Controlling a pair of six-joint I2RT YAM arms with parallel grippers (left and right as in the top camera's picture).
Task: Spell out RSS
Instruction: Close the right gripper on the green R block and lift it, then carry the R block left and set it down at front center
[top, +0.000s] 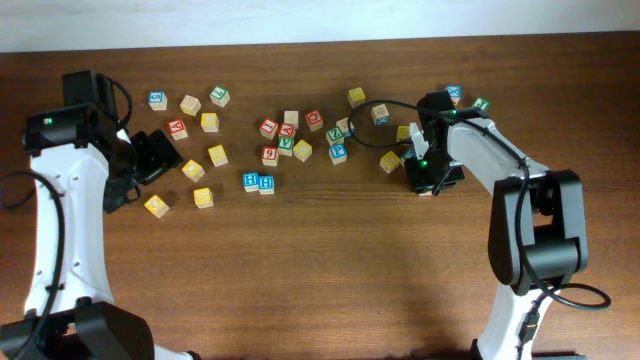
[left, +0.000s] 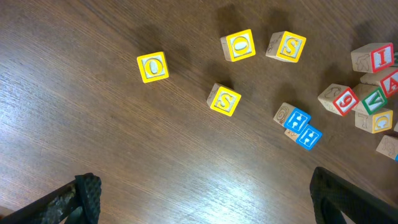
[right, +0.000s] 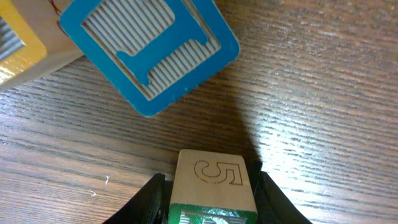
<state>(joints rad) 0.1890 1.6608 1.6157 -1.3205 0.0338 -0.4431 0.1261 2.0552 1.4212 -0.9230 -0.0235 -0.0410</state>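
In the right wrist view, my right gripper (right: 210, 186) stands with a finger against each side of a small wooden cube (right: 214, 177). That cube has a burnt-in 5 on its top side and a green-framed face whose letter I cannot read. Overhead, the right gripper (top: 430, 176) is low on the table at centre right and hides the cube. Two yellow-faced S cubes (left: 224, 99) (left: 286, 46) lie apart on the wood in the left wrist view. My left gripper (left: 208, 196) hangs wide open above bare table, short of them; overhead the left gripper (top: 152, 160) is at the far left.
A blue-framed cube (right: 149, 53) and a yellow-faced one (right: 15, 46) lie just beyond the held cube. Two yellow O cubes (left: 153, 66) (left: 238, 45), a pair of blue H cubes (left: 301, 127) and a cluster with a green V (left: 373, 99) are scattered mid-table (top: 300, 140).
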